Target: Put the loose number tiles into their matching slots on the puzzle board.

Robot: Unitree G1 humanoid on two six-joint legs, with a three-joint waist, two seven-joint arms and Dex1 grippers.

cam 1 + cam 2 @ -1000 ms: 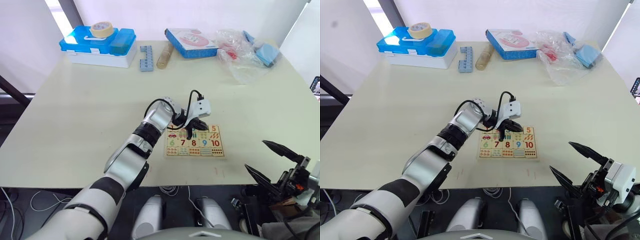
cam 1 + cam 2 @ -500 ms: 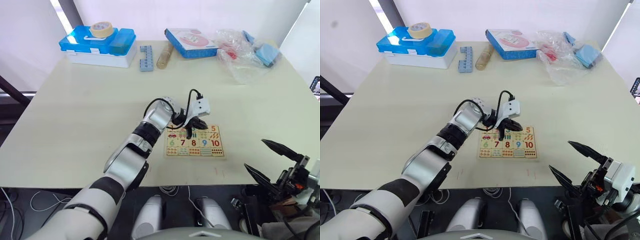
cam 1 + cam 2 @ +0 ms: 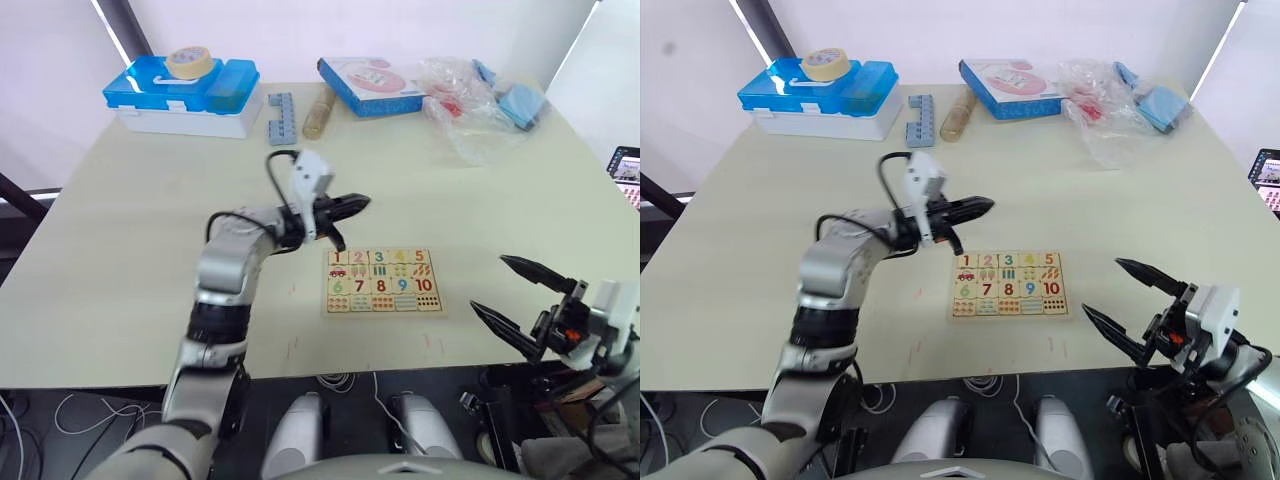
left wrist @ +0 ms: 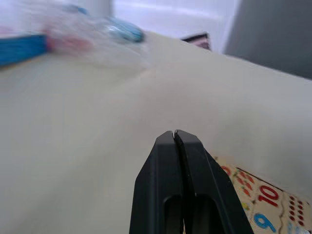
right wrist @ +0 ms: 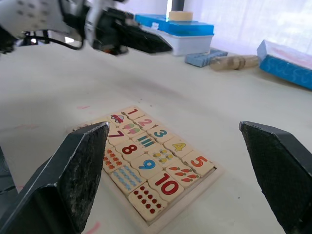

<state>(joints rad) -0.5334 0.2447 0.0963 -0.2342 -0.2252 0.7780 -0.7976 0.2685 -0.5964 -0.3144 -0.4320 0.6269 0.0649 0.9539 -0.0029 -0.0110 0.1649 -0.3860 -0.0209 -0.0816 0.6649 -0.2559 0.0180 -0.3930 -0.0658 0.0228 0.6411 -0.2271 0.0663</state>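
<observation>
Bare table (image 3: 130,230) rings puzzle board (image 3: 380,281); clutter seemingly far.

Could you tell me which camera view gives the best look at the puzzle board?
The right wrist view shows the puzzle board best: it is close, and numerals 1 to 10 except 6 read clearly. Both eye views show the whole board from above but small, between the two grippers. The left wrist view catches one corner, beyond the left gripper.

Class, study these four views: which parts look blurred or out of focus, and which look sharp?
Left wrist view: the shut left gripper is sharp, while the crumpled clear plastic bag behind is soft. Right wrist view: the pale-wood number puzzle board is crisp, the right gripper's black fingers loom sharp-edged. Left eye view: left arm blurred, the rest sharp, bright window light beyond the cream table.
</observation>
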